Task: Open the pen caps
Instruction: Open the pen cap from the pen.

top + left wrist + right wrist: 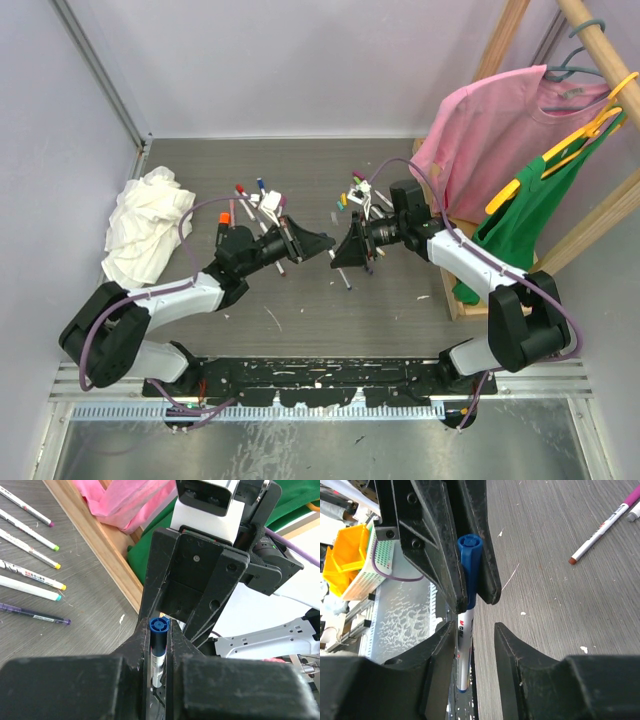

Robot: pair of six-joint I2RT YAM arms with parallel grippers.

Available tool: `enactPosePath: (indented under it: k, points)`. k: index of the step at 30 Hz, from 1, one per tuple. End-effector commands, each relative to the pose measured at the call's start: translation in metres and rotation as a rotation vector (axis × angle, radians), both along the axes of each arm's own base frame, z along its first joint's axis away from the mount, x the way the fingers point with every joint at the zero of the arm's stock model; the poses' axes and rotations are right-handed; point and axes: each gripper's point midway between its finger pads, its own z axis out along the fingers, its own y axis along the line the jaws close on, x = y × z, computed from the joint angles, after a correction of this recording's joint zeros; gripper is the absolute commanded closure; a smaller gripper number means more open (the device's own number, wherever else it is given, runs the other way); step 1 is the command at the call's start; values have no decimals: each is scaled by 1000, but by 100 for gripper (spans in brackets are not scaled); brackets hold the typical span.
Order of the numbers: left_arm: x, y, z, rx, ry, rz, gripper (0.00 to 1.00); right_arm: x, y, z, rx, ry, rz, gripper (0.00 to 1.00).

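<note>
Where the two arms meet above the worktop (300, 330), one item is in hand.

**Item:** blue-capped pen (157, 667), with a thin white barrel and the blue cap (159, 626) seated on it.

**Holder:** left gripper (322, 242). Its fingers (135, 650) are clenched on the pen, flanking the cap and upper barrel. The cap end points upward.

**Opposite:** right gripper (475, 627). Its fingers (520, 650) are parted and grasp nothing. The pen sits just ahead of them, the barrel close beside one finger; contact cannot be told.

**Other stock:** loose pens (30, 537) lie side by side on the worktop with green, yellow and teal ends. Whether these are capped is too small to tell. A white cloth (145, 225) is bunched at the far left, well apart.

**Handling (judged):**
- The pen is very light and stiff, though a thin barrel may flex if levered.
- The cap is smooth, hard plastic, likely slippery, and held on by friction.
- The cap is best taken across its sides near the closed end, with the barrel held close to the seam.
- The pull should run straight along the pen, since a sideways pull risks jamming it.
- A hard squeeze low on the cap could pinch it tighter onto the barrel.
</note>
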Motion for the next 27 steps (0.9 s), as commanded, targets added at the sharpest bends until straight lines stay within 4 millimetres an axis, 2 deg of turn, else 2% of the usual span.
enactPosePath:
  k: [1,8,15,20,27]
  points:
    - [1,0,19,-47,-105,14,100,6,2,11,25,-44,-13,59]
    - [11,6,25,-48,-159,82,100,5,3,8,24,-28,-8,72]
    - [28,20,40,-44,-224,205,100,3,3,6,26,-12,5,99]
    - [60,48,60,-77,-251,365,100,4,3,-4,-10,-10,12,99]
    - [112,102,105,-205,-283,567,100,10,3,-21,-67,17,10,99]
